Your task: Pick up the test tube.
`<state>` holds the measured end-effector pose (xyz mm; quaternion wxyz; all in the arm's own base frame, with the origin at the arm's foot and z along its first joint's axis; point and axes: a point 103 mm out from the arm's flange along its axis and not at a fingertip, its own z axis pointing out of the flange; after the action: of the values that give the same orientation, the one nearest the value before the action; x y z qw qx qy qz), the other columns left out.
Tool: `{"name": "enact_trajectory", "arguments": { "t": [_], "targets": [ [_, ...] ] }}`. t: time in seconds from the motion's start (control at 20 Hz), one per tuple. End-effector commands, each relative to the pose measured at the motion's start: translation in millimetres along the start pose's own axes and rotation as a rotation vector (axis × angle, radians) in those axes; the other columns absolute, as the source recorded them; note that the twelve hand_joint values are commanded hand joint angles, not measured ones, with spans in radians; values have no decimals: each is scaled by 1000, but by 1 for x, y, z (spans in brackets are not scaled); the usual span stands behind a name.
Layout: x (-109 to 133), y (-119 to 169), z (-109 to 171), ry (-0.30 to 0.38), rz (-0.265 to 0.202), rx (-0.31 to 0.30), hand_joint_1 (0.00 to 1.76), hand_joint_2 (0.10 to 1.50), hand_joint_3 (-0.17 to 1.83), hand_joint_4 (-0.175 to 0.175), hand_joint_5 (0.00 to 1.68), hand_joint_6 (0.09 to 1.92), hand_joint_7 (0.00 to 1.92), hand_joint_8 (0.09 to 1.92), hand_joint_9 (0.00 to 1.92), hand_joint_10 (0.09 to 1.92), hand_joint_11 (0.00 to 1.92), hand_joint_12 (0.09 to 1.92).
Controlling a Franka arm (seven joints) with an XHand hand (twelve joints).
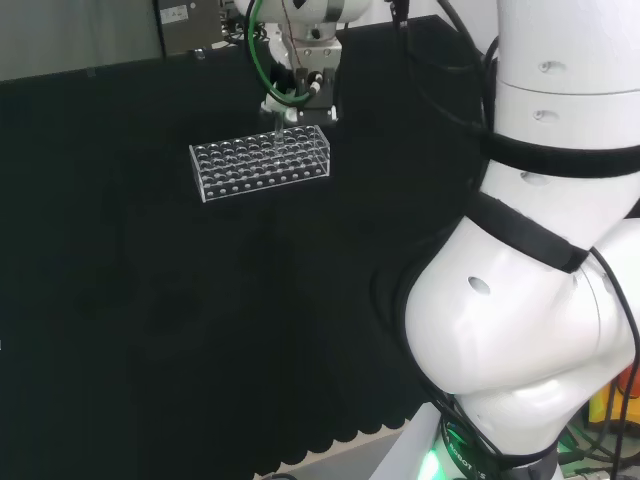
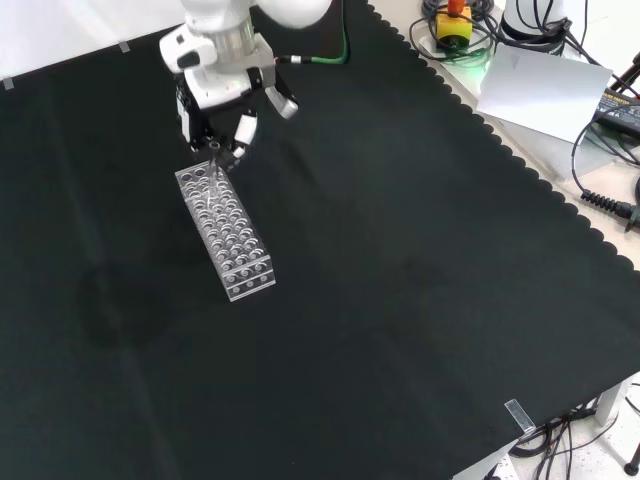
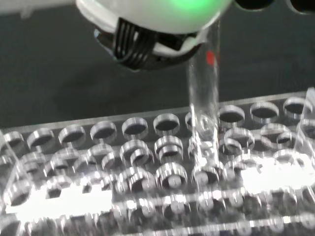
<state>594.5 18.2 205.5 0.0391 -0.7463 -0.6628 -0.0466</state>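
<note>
Test tube (image 3: 203, 105) stands in the clear rack (image 2: 226, 233) on black cloth (image 2: 400, 300), fingers (image 2: 243, 131) pinching it.

The head view looks from behind and above my base, over my white links (image 1: 530, 300) at its right, down across the tabletop (image 1: 150, 330) toward the far clear rack (image 1: 262, 161). The front view faces me from the opposite side, high up, looking down on the same tabletop (image 2: 400, 300); there the rack (image 2: 225, 232) stands end-on, about a quarter turn round. The wrist view sits close under my hand (image 3: 147, 19), with the rack (image 3: 147, 172) large and near.
</note>
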Motion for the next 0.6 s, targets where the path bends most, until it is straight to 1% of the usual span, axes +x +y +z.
{"name": "enact_trajectory", "arguments": {
  "t": [0.05,0.2,0.4,0.6],
  "targets": [
    [-8,4,-23,47,11,-73,1227,638,610,-175,1422,365,1821,359,1731,317,1357,860],
    [-10,5,-32,80,31,-74,1227,637,613,-175,1423,365,1825,359,1734,315,1359,859],
    [-12,7,-47,150,70,-73,1227,634,616,-175,1425,365,1828,359,1737,313,1361,859],
    [-13,7,-64,184,83,-85,1227,631,621,-175,1426,364,1832,358,1740,312,1362,858]
  ]
}}
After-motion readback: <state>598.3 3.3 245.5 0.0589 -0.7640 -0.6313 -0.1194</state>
